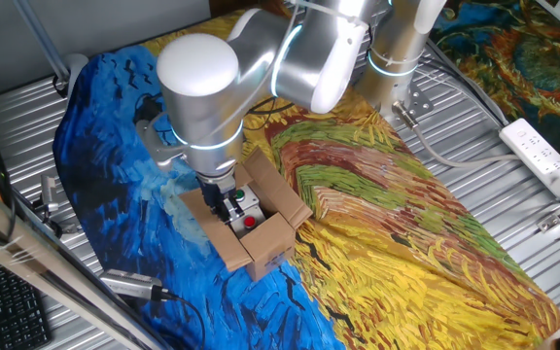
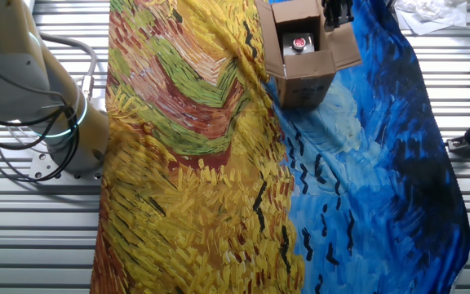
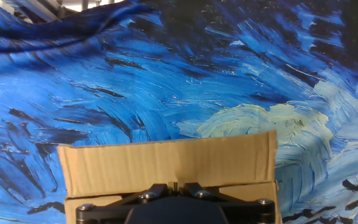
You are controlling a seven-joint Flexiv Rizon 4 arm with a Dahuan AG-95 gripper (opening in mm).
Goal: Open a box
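— One fixed view: how does the box (image 1: 257, 226) look?

— Plain brown cardboard, all but one of its flaps folded outward. Inside sits a grey unit (image 1: 248, 213) with a red button (image 1: 250, 222). It stands on the blue part of the painted cloth (image 1: 397, 243), near the seam with the yellow.

— And your claw?

— My gripper (image 1: 224, 203) hangs at the open top, just beside one flap (image 3: 166, 167). My fingers are pressed together. A white power strip (image 1: 544, 156) lies well apart on the slatted table (image 1: 513, 209).
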